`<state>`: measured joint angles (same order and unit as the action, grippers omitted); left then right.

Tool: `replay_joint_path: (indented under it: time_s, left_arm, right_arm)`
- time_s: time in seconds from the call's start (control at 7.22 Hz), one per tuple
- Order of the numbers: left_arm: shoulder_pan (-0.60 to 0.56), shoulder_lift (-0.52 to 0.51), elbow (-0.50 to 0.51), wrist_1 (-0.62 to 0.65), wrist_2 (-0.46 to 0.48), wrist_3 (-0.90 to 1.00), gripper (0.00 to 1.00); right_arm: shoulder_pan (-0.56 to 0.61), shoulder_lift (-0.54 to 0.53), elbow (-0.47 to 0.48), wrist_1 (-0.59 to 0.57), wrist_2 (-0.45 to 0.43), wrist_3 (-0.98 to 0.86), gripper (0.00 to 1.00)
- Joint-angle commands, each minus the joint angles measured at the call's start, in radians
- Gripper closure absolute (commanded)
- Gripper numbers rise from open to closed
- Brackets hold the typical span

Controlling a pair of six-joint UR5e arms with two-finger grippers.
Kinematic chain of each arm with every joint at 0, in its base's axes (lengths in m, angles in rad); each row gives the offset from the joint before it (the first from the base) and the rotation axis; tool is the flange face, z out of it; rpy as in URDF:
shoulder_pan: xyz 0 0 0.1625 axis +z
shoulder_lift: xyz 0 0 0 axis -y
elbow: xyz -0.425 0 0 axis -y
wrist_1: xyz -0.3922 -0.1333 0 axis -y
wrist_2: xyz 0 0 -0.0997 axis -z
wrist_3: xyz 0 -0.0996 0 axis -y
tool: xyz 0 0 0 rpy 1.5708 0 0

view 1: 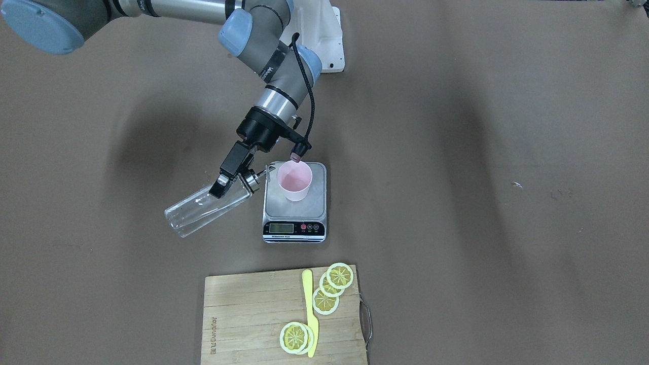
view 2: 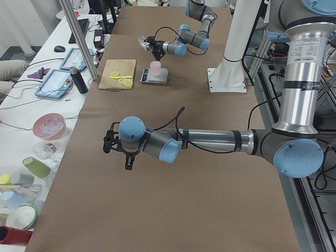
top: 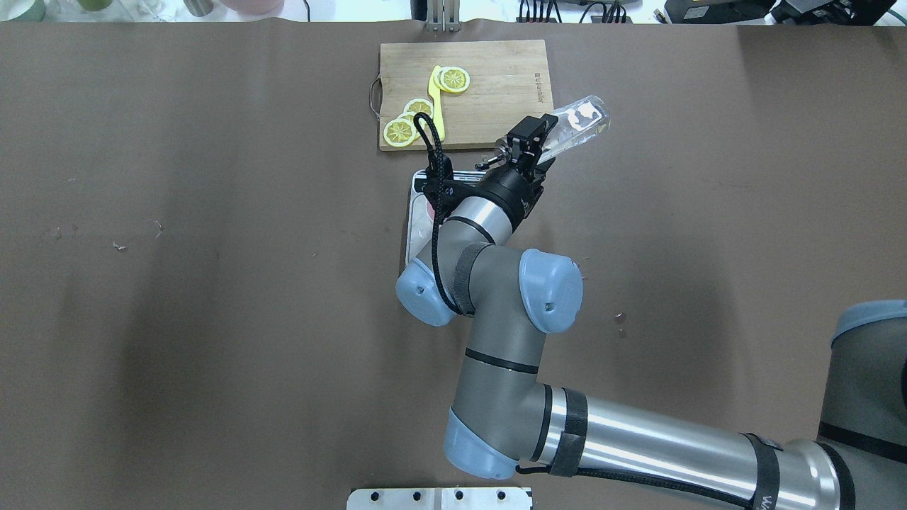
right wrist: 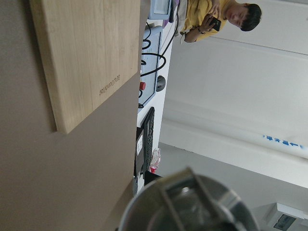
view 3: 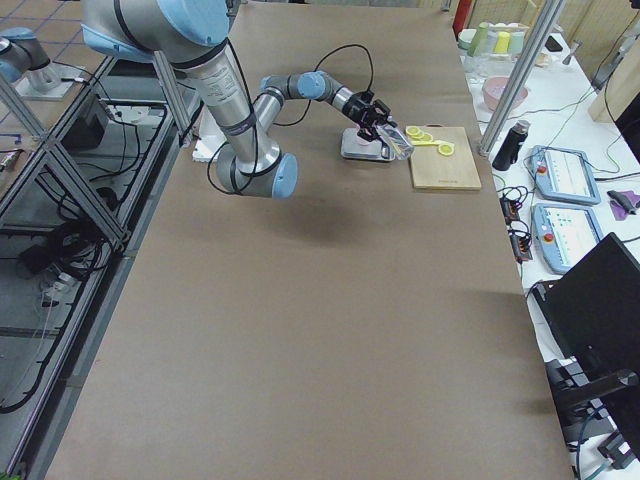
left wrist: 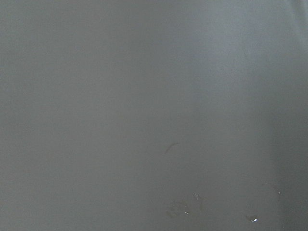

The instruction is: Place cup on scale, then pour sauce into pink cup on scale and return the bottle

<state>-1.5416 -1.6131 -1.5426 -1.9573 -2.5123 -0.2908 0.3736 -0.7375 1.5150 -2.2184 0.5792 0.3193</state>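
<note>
Right hand holds bottle tilted, spout seemingly beside cup rim.

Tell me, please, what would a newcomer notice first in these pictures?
The right gripper stands out first: it holds a clear bottle tilted in the air, its spout pointing toward a pink cup that stands on the scale in mid-table. Next comes the wooden board on the operators' side of the scale, with lemon slices and a yellow knife on it.
</note>
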Motion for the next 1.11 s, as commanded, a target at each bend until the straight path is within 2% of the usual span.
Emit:
replay_joint_path:
  time_s: [0.0, 0.97]
  left_arm:
    - [0.0, -0.001, -0.001, 0.0, 0.0, -0.004, 0.03]
    - [0.002, -0.001, 0.007, 0.001, 0.0, -0.004, 0.03]
  right_arm:
    - [-0.008, 0.001, -0.001, -0.012, -0.004, 0.001, 1.0]
    - [-0.036, 0.009, -0.001, -0.107, -0.056, 0.063, 1.0]
